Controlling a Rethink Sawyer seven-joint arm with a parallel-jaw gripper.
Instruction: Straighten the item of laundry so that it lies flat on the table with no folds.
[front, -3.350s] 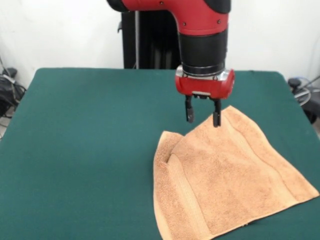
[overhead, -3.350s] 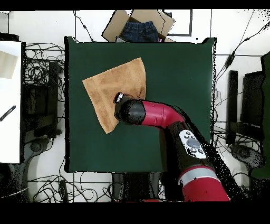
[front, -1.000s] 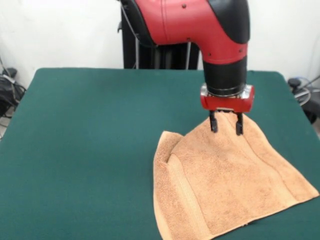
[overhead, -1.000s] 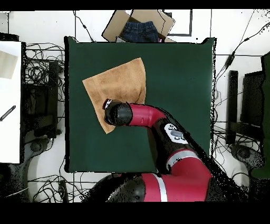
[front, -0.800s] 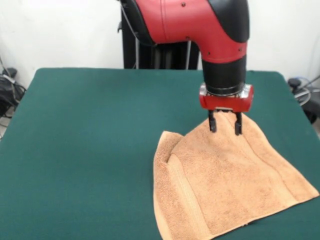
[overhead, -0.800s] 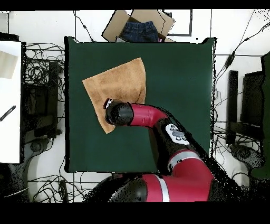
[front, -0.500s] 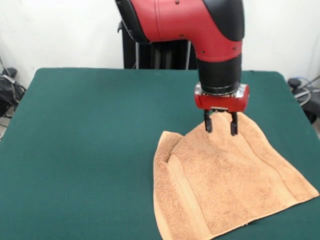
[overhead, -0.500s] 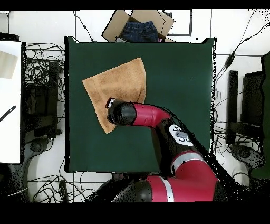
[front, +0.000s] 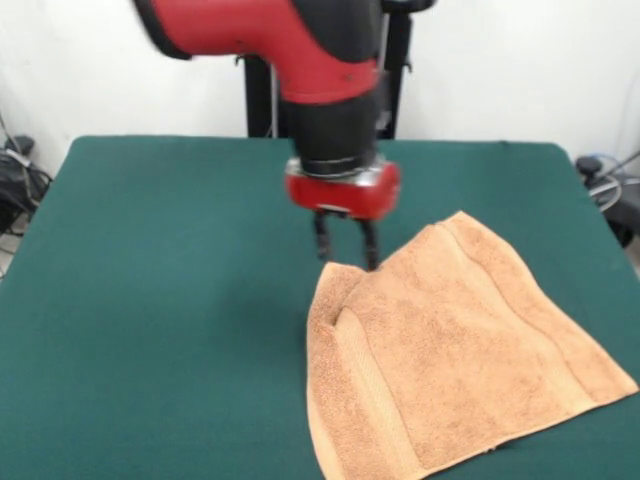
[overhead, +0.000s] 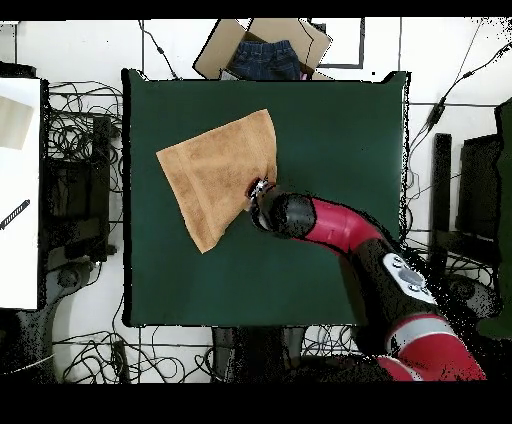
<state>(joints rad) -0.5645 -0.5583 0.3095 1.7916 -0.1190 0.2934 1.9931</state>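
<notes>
The towel (front: 455, 350) is orange-tan terry cloth, fuzzy loop texture all over, with flatter woven bands running near its edges. It sits on the table (front: 160, 300) toward the front camera's right and near side; from overhead (overhead: 218, 172) it's in the upper-left part of the green top. Shape is roughly a skewed square with one corner pointing at my base. It isn't flat: along the edge on the front view's left there's a strip doubled over onto the rest, with a small bump of cloth at the top of that fold.

My gripper (front: 345, 242) hangs over that folded corner, fingers pointing straight down with the gap between them fully open and nothing in it, so I'm not gripping anything. The tips look to be right at the fold's upper end, but I can't tell whether they actually touch the cloth. Overhead, the gripper (overhead: 256, 193) shows at the towel's right edge.

The tabletop is dark green, felt-like, matte, rectangular.

Past the table's far edge in the overhead view there's an open cardboard box (overhead: 262, 47) with something denim-blue inside. Cables (overhead: 80, 130) are tangled on the floor on both sides. No labels or writing I can read anywhere.
</notes>
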